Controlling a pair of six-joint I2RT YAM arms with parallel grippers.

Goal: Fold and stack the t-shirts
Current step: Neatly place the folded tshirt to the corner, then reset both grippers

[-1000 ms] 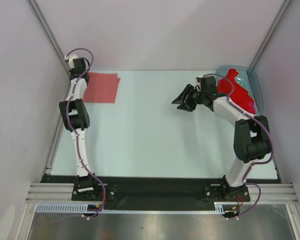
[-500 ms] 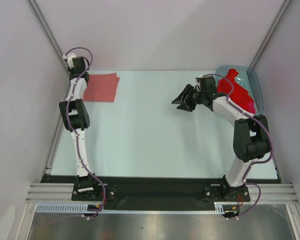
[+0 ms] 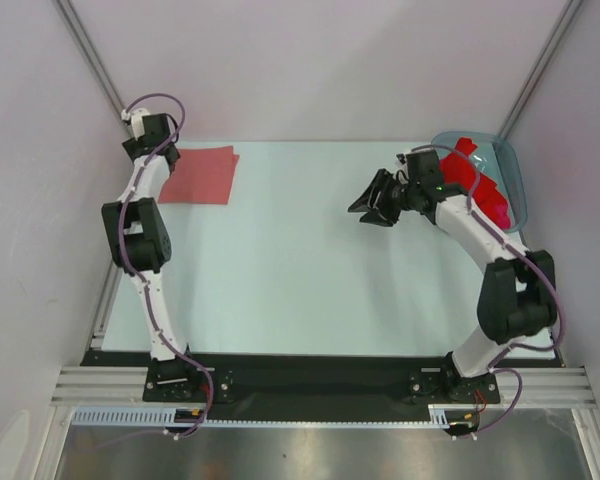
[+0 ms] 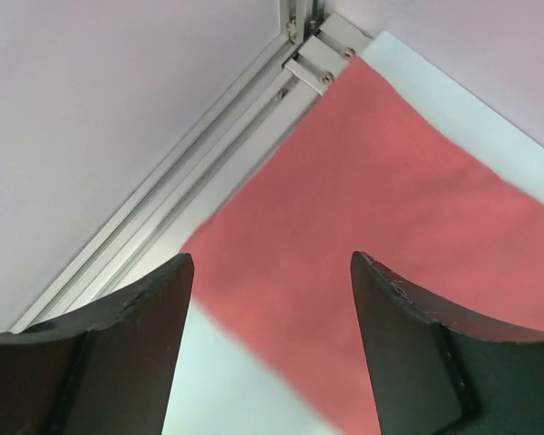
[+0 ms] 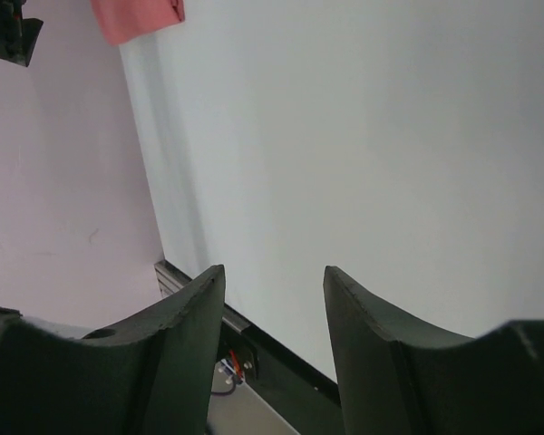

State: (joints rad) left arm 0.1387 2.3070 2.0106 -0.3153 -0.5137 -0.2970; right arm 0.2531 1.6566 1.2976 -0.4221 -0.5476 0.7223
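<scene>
Salmon-pink folded cloth t-shirt [image 3: 202,175] is laid flat at the far left corner of the pale mint table top [image 3: 300,270], as a neat rectangle. In the left wrist view the same shirt [image 4: 408,236] is seen filling most of the picture, with one edge running just beside the aluminium frame rail [image 4: 208,172]. The left gripper [image 4: 272,344] is held above this shirt with its two dark fingers [image 4: 127,335] spread wide; nothing is gripped between them. The cloth is not touched by them.

Bright red crumpled t-shirts [image 3: 485,190] are piled inside the translucent blue-grey plastic bin [image 3: 517,175] at the far right corner, well apart from the pink shirt. They are partly hidden by the right arm.

The right gripper [image 3: 372,203] is held over bare table, left of the bin and pointed toward the table's middle. In the right wrist view its fingers [image 5: 177,335] are seen parted, with nothing held. A corner of the pink shirt [image 5: 136,18] is seen far off at the top left of that view.
</scene>
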